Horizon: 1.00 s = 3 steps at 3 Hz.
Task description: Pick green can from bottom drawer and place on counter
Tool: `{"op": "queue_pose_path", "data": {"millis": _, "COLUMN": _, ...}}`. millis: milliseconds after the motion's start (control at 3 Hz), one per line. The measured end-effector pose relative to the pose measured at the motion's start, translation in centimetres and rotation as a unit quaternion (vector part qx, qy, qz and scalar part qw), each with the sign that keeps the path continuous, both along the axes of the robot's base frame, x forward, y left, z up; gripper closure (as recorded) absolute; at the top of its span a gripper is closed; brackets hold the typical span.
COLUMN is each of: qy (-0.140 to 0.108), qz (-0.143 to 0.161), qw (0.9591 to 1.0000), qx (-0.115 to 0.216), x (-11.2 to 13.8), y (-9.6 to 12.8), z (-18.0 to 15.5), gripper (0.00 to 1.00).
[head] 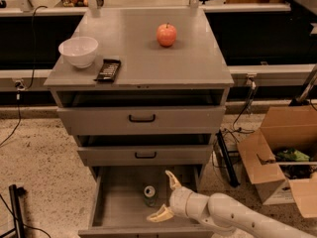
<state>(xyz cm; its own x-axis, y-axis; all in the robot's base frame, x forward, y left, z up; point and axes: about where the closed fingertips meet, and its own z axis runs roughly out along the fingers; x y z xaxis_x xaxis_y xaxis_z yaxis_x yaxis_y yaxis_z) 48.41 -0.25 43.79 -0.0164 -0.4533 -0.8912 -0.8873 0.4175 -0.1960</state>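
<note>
Apple (167, 34), bowl (78, 51), blk remote (108, 69), box (280, 145).

Can (149, 195) sits in the bottom drawer (119, 205), gripper (166, 197) just right of it; apple (167, 34) and bowl (78, 51) up on the counter (148, 61).
</note>
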Motion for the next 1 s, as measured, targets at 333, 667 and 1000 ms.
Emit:
{"op": "queue_pose_path", "data": {"millis": 333, "qy": 0.019, "qz": -0.004, "qw": 0.9995, "qx": 0.024, "x": -0.6, "y": 0.9, "z": -2.3, "gripper": 0.0}}
{"op": "queue_pose_path", "data": {"millis": 667, "qy": 0.019, "qz": -0.003, "qw": 0.9995, "qx": 0.024, "x": -0.7, "y": 1.0, "z": -2.3, "gripper": 0.0}}
{"op": "queue_pose_path", "data": {"millis": 1000, "qy": 0.024, "qz": -0.011, "qw": 0.9996, "qx": 0.005, "x": 0.7, "y": 0.8, "z": -3.6, "gripper": 0.0}}
